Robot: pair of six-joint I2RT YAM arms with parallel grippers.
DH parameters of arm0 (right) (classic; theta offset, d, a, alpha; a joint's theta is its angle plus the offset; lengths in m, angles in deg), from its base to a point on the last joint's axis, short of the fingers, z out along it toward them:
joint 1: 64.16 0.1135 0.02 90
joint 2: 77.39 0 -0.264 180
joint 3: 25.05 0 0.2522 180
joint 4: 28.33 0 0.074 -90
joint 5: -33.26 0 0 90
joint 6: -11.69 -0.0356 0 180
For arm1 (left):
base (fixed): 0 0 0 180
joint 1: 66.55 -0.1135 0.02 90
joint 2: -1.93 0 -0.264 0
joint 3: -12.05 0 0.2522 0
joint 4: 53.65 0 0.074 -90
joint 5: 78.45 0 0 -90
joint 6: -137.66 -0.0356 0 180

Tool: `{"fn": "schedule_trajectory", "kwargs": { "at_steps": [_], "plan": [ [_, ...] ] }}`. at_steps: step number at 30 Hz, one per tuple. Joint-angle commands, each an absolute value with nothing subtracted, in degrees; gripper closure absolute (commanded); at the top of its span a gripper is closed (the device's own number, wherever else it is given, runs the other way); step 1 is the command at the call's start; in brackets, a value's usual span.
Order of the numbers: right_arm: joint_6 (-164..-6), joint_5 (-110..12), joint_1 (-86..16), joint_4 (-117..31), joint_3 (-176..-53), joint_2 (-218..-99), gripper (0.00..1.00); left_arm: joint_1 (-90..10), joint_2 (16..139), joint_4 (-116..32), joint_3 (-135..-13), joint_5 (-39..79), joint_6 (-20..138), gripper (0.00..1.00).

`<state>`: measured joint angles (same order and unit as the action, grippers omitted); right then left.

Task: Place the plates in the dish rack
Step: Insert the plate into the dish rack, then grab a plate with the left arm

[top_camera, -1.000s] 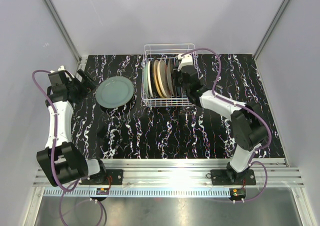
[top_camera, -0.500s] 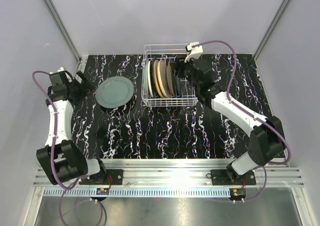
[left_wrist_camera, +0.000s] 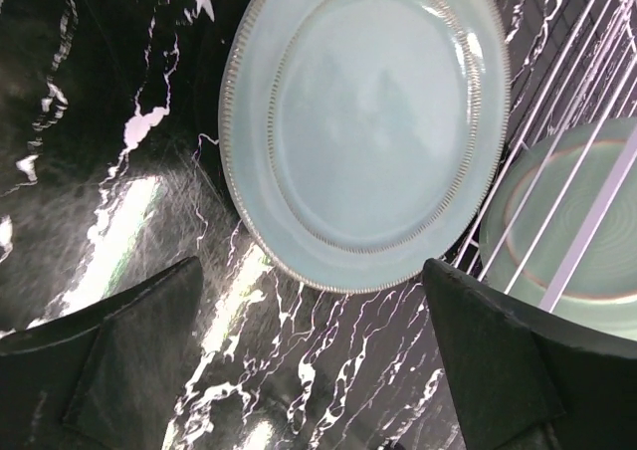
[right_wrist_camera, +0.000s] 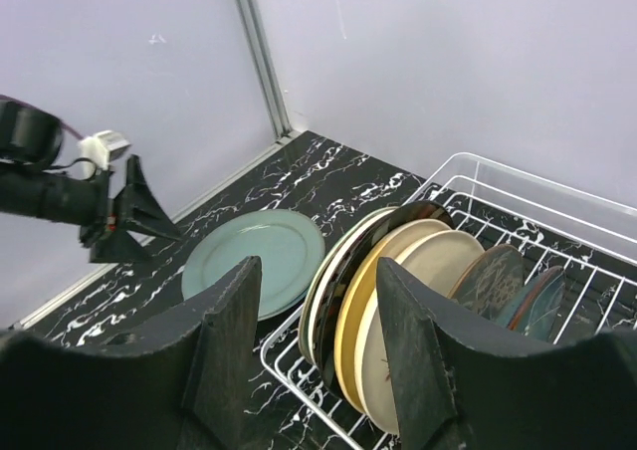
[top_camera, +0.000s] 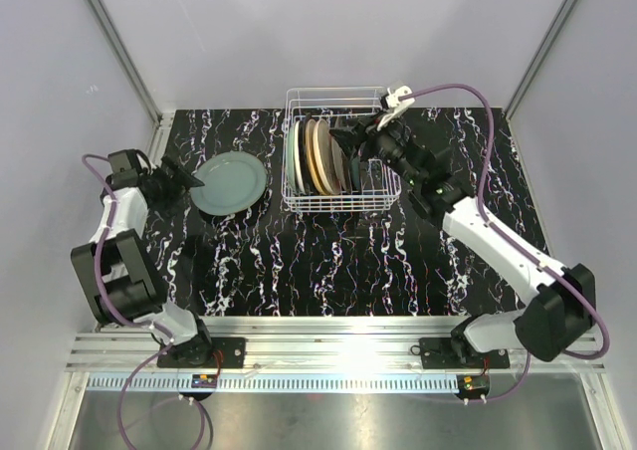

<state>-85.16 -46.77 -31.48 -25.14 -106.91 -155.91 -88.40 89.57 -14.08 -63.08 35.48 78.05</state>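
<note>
Both grippers gape empty. The left gripper [left_wrist_camera: 311, 263] faces the near rim of a pale green plate [left_wrist_camera: 366, 121] lying flat just ahead (bare table [top_camera: 299, 261] to its left, dish rack to its right); the right gripper [right_wrist_camera: 314, 271] hovers above the dish rack [top_camera: 336, 92], with plates [top_camera: 317, 157] upright inside.

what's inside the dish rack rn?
Dish rack holds about eight plates standing on edge: pale, dark, yellow, cream. They overlap, so most faces and the exact count are hidden.

Pale green plate [left_wrist_camera: 363, 121] with a beaded rim; black table [top_camera: 318, 261] veined white; white wire dish rack [top_camera: 370, 186]; racked plates [right_wrist_camera: 418, 271] cream, mustard, dark.
</note>
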Motion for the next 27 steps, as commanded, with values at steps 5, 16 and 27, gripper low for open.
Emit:
{"fn": "schedule_trajectory", "kwargs": {
  "at_steps": [5, 16, 27],
  "plan": [
    [-81.56, -44.70, -31.12, -25.74, -100.70, -149.12, 0.43, -88.96, 96.41, -20.46, -63.59, 41.44, 79.56, 0.10],
    [-82.61, -44.79, -31.12, -24.08, -94.01, -148.67, 0.42, -88.79, 106.25, -21.43, -66.13, 41.97, 80.18, 0.14],
    [-84.37, -44.18, -31.12, -23.72, -91.99, -149.55, 0.43, -88.96, 110.30, -19.94, -67.46, 40.65, 79.21, 0.34]
  ]
}}
